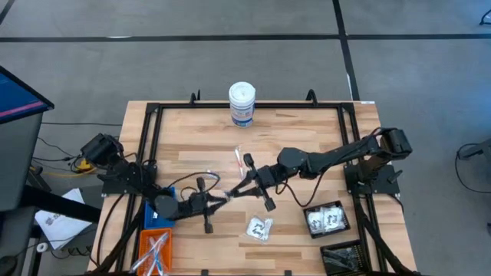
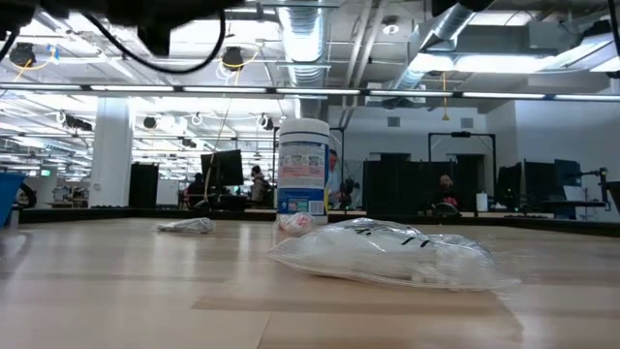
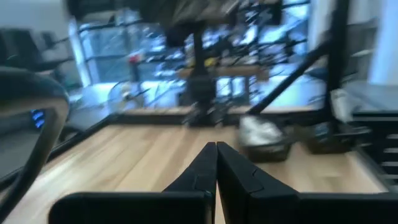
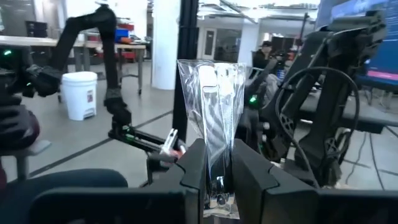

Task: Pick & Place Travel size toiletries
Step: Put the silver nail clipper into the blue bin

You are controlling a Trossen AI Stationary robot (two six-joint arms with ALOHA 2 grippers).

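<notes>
A clear, crinkly plastic packet (image 4: 214, 118) is clamped upright between the dark fingers of the right gripper (image 4: 217, 177) at centre frame in the high view (the left gripper (image 3: 216, 165), fingers pressed together, is seen lower left of it).

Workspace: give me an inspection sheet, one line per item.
Surface: wooden table in a black frame.
Job's things: clear packet clamped upright in the right gripper; another packet lies on the table; white-and-red stick beside the arms; more packets in the black bin; sticks in the orange bin.
Clutter: white canister at the far edge.
Grippers: left gripper shut, empty, above the table.
Cables: on the floor, left of the table.
Surroundings: open hall, people far off.
</notes>
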